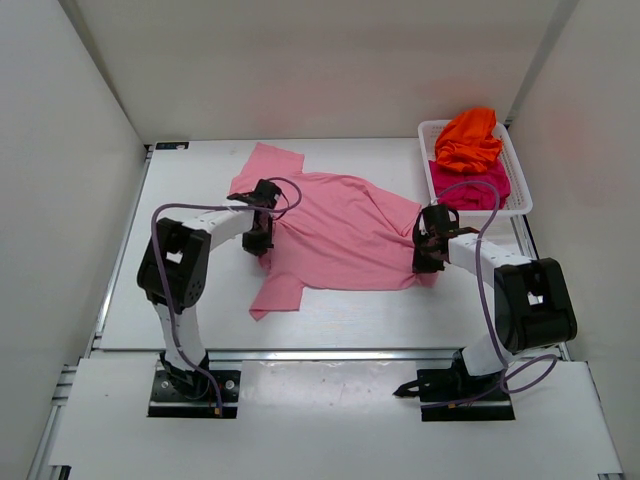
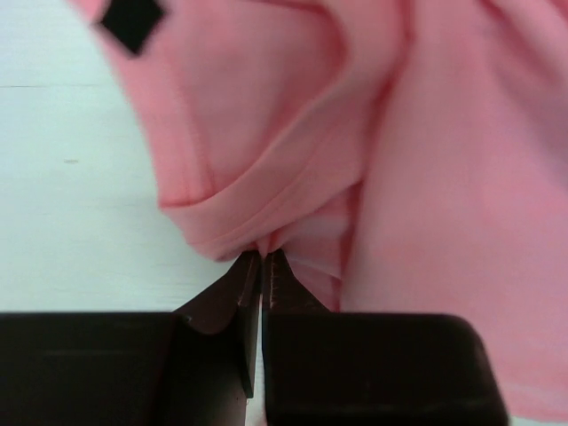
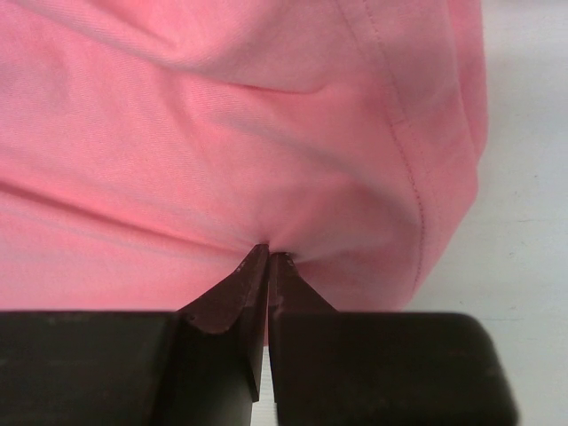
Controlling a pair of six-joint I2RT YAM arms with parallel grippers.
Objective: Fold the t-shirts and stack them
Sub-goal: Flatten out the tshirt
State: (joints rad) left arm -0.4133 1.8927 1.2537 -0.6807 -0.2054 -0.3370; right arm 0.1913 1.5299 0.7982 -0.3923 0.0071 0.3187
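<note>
While white walls [image 1: 300, 60] enclose the white table [image 1: 200, 310], the light pink t-shirt [image 1: 340, 235] lies spread at frame centre. The left gripper [image 2: 263, 257] and the right gripper [image 3: 268, 257] each pinch its fabric, jaws closed tight. The orange t-shirt [image 1: 468, 140] tops the magenta t-shirt [image 1: 470, 192] in the upper-right basket [image 1: 523, 185].

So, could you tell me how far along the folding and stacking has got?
Done: nothing is folded or stacked yet. In hand: the pink shirt lies spread out, with the left gripper and the right gripper each shut on its fabric at opposite sides. Left: the orange shirt and magenta shirt sit crumpled in the white basket.
</note>
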